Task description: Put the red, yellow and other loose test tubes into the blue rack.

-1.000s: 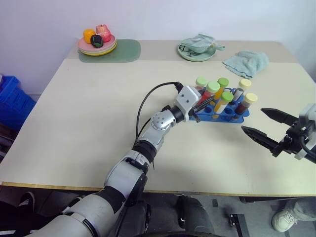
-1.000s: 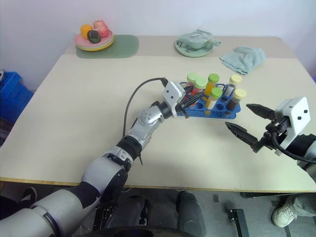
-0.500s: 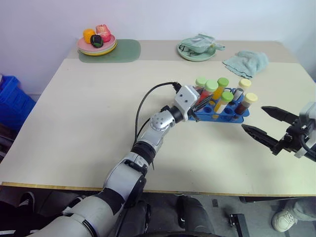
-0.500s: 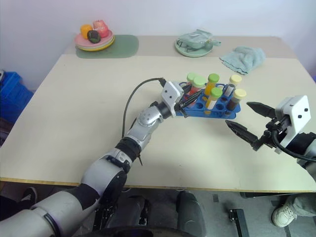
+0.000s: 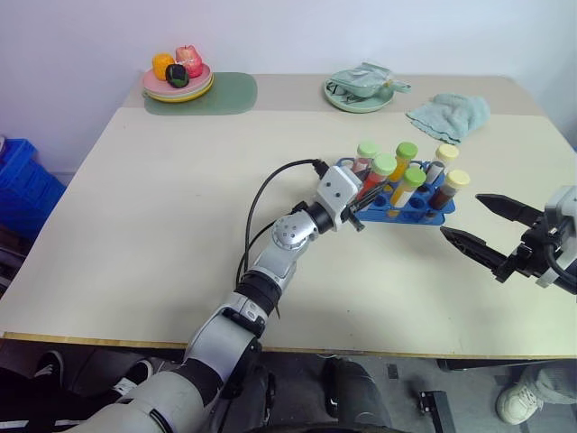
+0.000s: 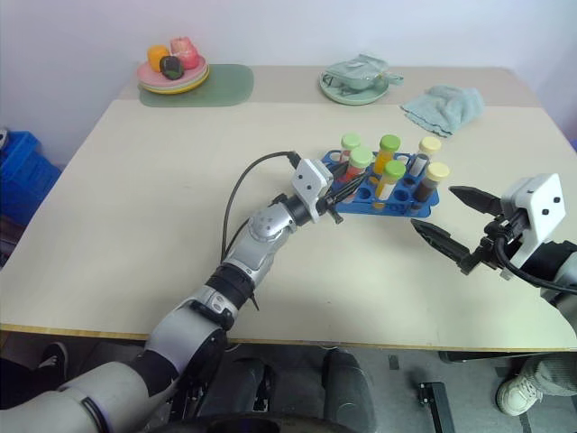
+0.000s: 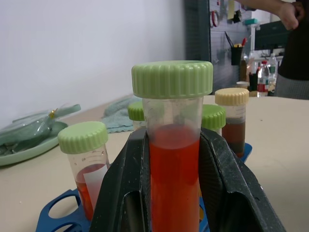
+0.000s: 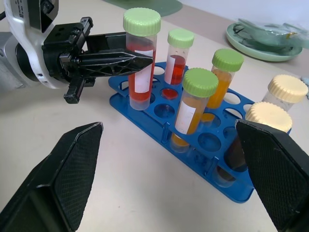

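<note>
Fingers of the left pincer (image 8: 123, 59) hide the middle of the red tube (image 8: 139, 72), clamped shut on it; its foot hangs in plain sight above a near corner of the blue rack (image 8: 169, 126). Tube stands upright, green cap up. Right pincer (image 5: 491, 233) hangs wide open, empty, beside the rack above the tabletop (image 5: 162, 207).

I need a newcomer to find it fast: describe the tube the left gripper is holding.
On the beige table stands a blue rack of capped tubes. At the rack's end nearest the left gripper is a green-capped tube of red liquid. Alone among the tubes, it is clamped between two black fingers.
</note>
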